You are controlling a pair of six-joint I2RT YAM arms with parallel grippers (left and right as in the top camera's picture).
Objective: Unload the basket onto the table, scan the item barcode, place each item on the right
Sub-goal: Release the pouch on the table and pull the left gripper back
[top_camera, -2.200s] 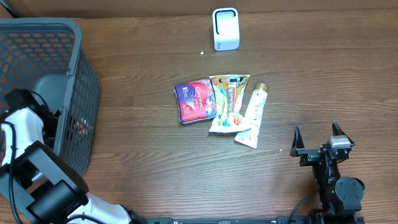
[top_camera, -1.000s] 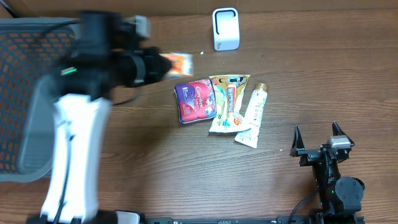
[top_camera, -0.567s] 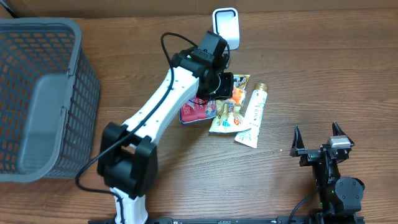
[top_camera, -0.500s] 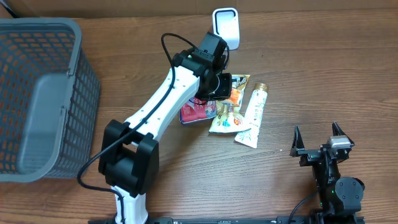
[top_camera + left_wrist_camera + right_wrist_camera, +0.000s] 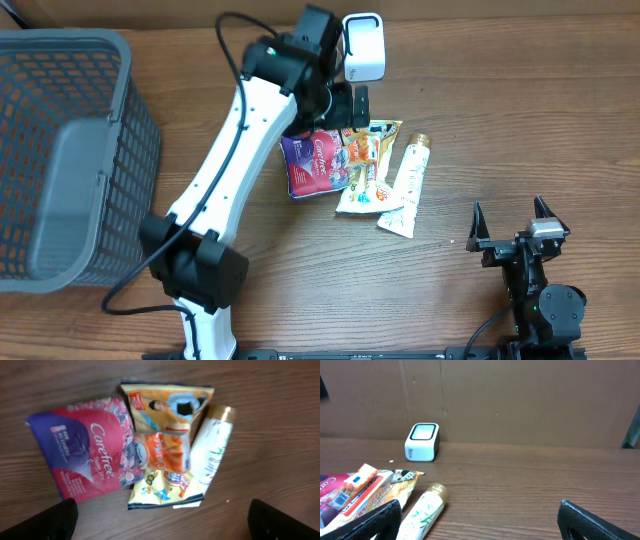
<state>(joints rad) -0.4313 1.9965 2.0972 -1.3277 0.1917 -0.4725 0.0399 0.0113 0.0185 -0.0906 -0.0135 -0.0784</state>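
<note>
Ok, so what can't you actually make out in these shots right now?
- Barcodes: none readable on the Carefree pack, tube or orange packet in the left wrist view; the print is too small and blurred.
- Yellow snack bag: its middle is covered by the orange packet.
- Scanner: in the overhead view, its left edge is hidden behind the left arm.
- Left pincer: the wrist view's bottom edge cuts off its fingers.

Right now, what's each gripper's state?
Left gripper: open, empty, above the small orange foil packet.
Right gripper: open, empty.
</note>
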